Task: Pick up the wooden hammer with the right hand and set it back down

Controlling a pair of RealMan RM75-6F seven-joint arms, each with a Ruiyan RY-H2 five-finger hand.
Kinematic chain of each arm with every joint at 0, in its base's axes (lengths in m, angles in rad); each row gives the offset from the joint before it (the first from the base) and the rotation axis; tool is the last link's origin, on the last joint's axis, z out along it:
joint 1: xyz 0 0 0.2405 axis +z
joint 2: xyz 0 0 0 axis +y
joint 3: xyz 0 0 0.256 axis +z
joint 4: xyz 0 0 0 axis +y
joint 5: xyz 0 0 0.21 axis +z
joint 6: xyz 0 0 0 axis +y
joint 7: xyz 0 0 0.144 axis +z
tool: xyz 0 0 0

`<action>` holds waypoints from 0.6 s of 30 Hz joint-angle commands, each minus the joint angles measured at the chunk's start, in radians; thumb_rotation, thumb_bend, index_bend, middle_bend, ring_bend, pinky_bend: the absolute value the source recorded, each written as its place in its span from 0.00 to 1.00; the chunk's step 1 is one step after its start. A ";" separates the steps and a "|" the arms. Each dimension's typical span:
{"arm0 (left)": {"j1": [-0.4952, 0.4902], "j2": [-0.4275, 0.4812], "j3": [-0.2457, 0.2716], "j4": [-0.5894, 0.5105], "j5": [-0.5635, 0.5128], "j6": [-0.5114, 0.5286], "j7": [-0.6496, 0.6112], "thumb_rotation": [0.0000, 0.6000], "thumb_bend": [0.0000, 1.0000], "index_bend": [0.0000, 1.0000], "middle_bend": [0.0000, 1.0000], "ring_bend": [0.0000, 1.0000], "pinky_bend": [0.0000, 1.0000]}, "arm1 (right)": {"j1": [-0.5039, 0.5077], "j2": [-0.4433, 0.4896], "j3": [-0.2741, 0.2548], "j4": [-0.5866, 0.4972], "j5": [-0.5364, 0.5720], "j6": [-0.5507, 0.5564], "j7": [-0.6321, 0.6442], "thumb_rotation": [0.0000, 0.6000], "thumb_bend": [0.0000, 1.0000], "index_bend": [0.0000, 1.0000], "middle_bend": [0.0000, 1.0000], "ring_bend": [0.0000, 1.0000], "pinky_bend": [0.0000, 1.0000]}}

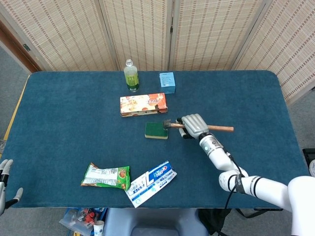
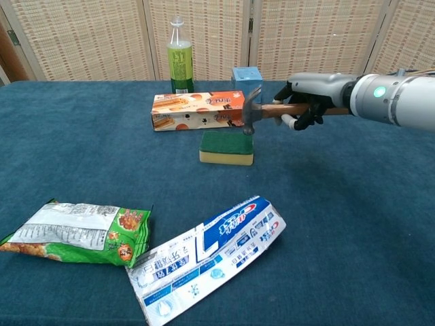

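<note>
Right hand [image 2: 309,98] holding wooden hammer [image 2: 262,110], blue table [image 1: 69,123], woven screens [image 1: 138,29]

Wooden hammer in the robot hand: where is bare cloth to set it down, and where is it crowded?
The right robot hand holds the wooden hammer above the table, its head near the green-and-yellow sponge. Bare blue cloth lies right of the hand toward the table's right edge, and in front of it. It is crowded around the sponge, the orange biscuit box and the blue-white toothpaste box.
</note>
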 commanded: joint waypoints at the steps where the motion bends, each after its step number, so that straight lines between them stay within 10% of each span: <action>1: -0.001 0.000 -0.001 0.001 -0.002 -0.004 -0.001 1.00 0.30 0.01 0.04 0.05 0.00 | 0.008 -0.013 0.003 0.011 0.009 0.002 -0.006 1.00 0.75 0.70 0.86 0.68 0.66; 18: 0.002 0.001 0.000 0.001 -0.008 -0.009 -0.002 1.00 0.30 0.01 0.04 0.05 0.00 | 0.051 -0.101 -0.011 0.112 0.053 -0.030 -0.028 1.00 0.76 0.70 0.86 0.68 0.66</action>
